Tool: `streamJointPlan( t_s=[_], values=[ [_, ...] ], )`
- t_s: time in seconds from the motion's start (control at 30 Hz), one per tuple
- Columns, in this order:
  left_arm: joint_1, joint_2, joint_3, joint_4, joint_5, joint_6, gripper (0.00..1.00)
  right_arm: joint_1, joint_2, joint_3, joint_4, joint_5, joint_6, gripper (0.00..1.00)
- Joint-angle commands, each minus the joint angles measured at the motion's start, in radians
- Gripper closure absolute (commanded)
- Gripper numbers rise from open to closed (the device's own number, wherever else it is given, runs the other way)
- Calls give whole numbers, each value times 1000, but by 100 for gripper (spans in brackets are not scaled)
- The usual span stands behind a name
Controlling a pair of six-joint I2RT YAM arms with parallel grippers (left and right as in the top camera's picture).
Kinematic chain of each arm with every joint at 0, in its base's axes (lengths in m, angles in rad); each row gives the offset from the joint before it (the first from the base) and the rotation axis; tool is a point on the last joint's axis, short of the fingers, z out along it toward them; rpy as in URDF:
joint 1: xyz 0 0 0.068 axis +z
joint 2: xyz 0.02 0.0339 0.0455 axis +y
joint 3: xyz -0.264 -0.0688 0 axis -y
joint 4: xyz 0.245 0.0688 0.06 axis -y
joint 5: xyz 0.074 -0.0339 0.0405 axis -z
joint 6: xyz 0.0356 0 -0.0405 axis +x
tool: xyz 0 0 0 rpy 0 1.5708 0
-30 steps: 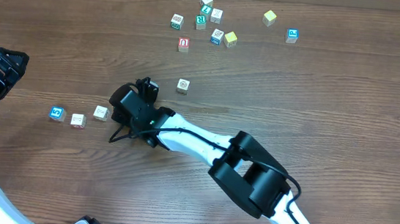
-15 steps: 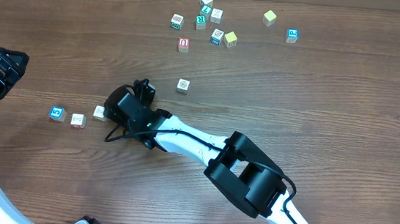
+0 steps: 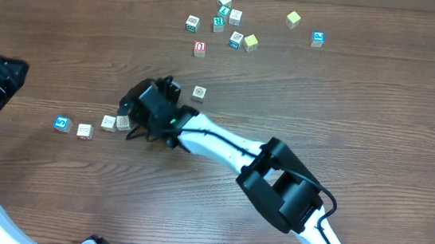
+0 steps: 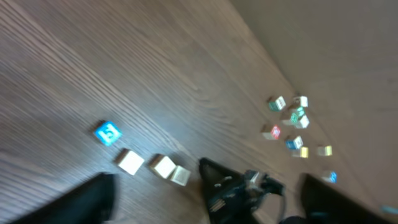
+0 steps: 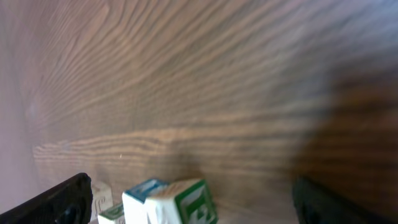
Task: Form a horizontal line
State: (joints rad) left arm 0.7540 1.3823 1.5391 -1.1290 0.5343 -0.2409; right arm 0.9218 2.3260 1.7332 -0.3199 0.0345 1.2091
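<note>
The horizontal line lies at the table's left: a blue-faced cube [image 3: 61, 124], then three whitish cubes [image 3: 84, 131] [image 3: 108, 123] [image 3: 124, 123]. The last two touch and small gaps separate the others. My right gripper [image 3: 132, 115] hovers open just right of the fourth cube, holding nothing. In the right wrist view that gripper [image 5: 196, 208] has a green-lettered cube [image 5: 186, 202] low between its wide-apart fingers. My left gripper [image 3: 5, 65] stands open at the far left edge, away from the row. From the left wrist view the row [image 4: 163, 166] shows beyond the open left gripper [image 4: 208, 202].
A lone whitish cube [image 3: 199, 93] sits just up and right of the right gripper. Farther back are a red-faced cube [image 3: 200, 48], a cluster of lettered cubes [image 3: 221, 18], two yellow cubes [image 3: 293, 19] [image 3: 251, 43] and a blue one [image 3: 317, 39].
My right gripper has opened and let go of the fourth cube, which now rests against the third. The right wrist pulled back up and to the right. The left arm has hardly moved.
</note>
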Motion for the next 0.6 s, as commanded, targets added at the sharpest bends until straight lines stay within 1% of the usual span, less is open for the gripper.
streamJointPlan(
  t_s=[0.0, 0.03, 0.07, 0.13, 0.17, 0.2, 0.27, 0.3, 0.37, 0.43, 0.57],
  values=[
    [-3, 23, 18, 5, -68, 17, 66, -36, -37, -18, -55, -94, -101, 34],
    [-3, 40, 18, 13, -70, 17, 91, -48, -37, -18, -88, -108, -118, 70],
    [-3, 57, 18, 27, -70, 19, 96, -51, -37, -18, -103, -107, -118, 83],
    [-3, 118, 18, 74, -71, 71, 96, -55, -37, -18, -122, -108, -119, 96],
    [-3, 137, 18, 83, -71, 82, 96, -55, -37, -18, -126, -111, -119, 96],
    [-3, 221, 18, 101, -75, 86, 96, -53, -37, -18, -141, -127, -124, 96],
    [-3, 282, 18, 106, -90, 92, 96, -48, -37, -18, -147, -126, -159, 96],
    [-3, 328, 18, 105, -121, 92, 96, -46, -36, -18, -146, -126, -171, 96],
    [-3, 379, 18, 103, -143, 92, 96, -46, -36, -18, -146, -129, -171, 96],
    [-3, 461, 18, 94, -149, 92, 96, -46, -31, -18, -130, -156, -171, 96],
    [-3, 547, 18, 90, -148, 91, 96, -46, -18, -19, -80, -206, -169, 96]
  ],
)
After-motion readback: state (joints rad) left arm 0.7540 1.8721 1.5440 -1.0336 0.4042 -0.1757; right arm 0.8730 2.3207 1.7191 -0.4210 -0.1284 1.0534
